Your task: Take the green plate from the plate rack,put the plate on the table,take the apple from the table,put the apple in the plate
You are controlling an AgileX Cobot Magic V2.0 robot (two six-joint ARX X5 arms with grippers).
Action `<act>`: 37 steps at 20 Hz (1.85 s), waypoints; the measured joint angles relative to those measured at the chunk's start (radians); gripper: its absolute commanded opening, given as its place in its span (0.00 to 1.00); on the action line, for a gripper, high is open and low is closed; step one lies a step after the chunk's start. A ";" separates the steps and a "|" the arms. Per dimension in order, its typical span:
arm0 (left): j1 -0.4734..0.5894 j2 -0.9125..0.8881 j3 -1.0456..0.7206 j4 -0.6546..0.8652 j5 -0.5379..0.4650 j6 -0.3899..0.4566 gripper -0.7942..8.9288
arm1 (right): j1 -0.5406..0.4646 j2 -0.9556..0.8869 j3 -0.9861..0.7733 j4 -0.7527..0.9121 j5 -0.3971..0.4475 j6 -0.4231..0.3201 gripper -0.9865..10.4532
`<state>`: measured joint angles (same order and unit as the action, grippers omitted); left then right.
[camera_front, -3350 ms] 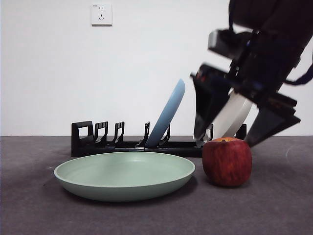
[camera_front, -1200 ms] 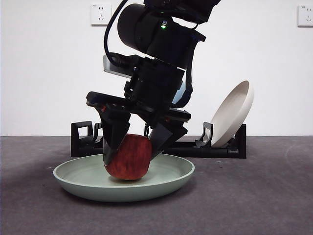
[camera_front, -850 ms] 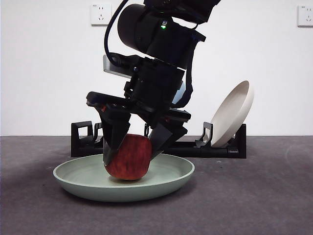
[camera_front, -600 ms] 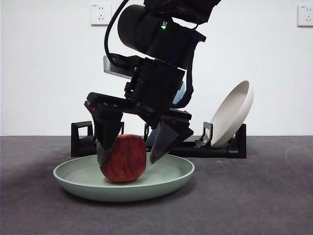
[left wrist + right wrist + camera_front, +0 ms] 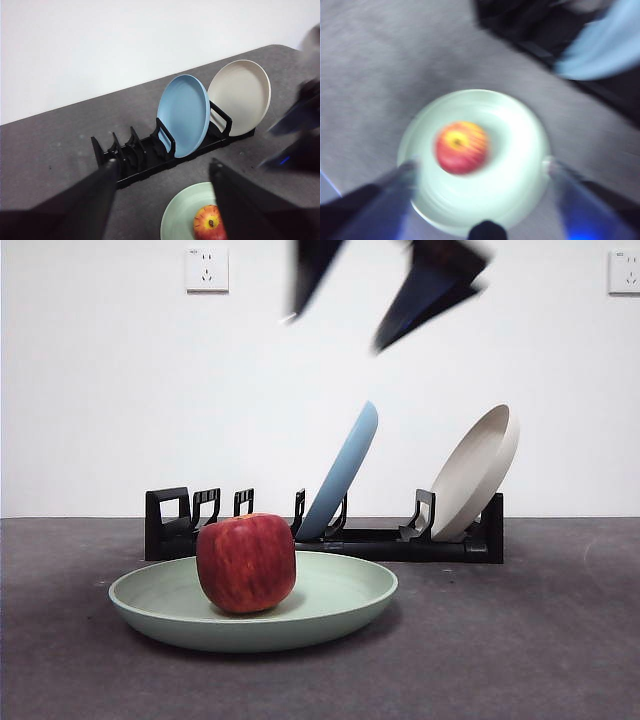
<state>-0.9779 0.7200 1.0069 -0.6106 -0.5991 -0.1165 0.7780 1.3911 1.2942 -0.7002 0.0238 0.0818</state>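
apple (image 5: 246, 562) in green plate (image 5: 340, 608)

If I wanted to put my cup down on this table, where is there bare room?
Bare table lies right of the green plate and in front of the plate rack. The rack's left slots stand unfilled. The plate itself holds the apple, and the rack's right part carries the blue plate and cream plate.

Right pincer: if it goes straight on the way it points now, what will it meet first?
Probably the apple, or the green plate beside it. The open right pincer points down at both; blur leaves this uncertain.
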 measured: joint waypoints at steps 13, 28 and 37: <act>0.247 0.193 -0.013 0.153 0.314 0.240 0.07 | -0.072 -0.554 -0.258 0.106 0.195 -0.053 0.07; 0.434 -0.078 -0.512 0.486 0.383 0.085 0.07 | -0.071 -0.694 -0.808 0.559 0.243 0.047 0.07; 0.434 -0.093 -0.547 0.341 0.393 0.050 0.08 | -0.071 -0.663 -0.818 0.552 0.241 0.057 0.08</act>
<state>-0.5438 0.6270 0.4599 -0.2695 -0.2058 -0.0662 0.7067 0.7280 0.4767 -0.1478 0.2649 0.1390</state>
